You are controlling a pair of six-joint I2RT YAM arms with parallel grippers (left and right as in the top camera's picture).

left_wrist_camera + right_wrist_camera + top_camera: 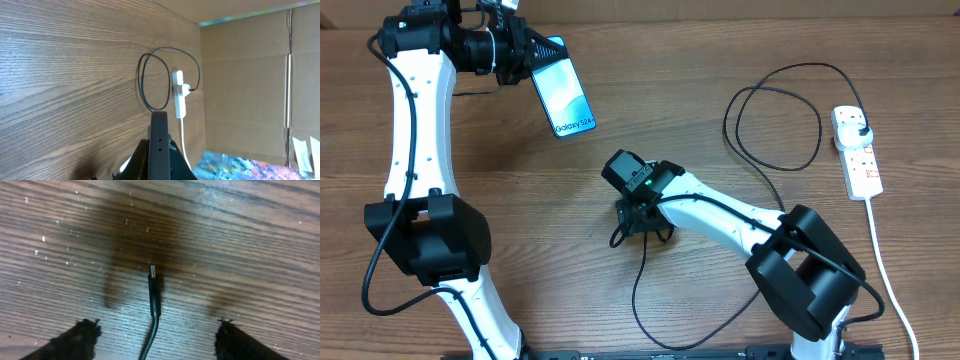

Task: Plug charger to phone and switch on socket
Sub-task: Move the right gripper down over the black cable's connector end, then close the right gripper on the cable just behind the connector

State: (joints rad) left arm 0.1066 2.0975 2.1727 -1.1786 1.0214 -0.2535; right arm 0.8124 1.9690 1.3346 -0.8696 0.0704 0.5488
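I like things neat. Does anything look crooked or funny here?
The phone sits slanted in the left end effector, and the charger tip lies loose on the table, unplugged.

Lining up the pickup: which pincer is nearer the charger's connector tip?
Right. The right pincer is open and straddles the connector tip, which lies on the wood between its two sides. The left pincer is far off to the left, gripping the phone.
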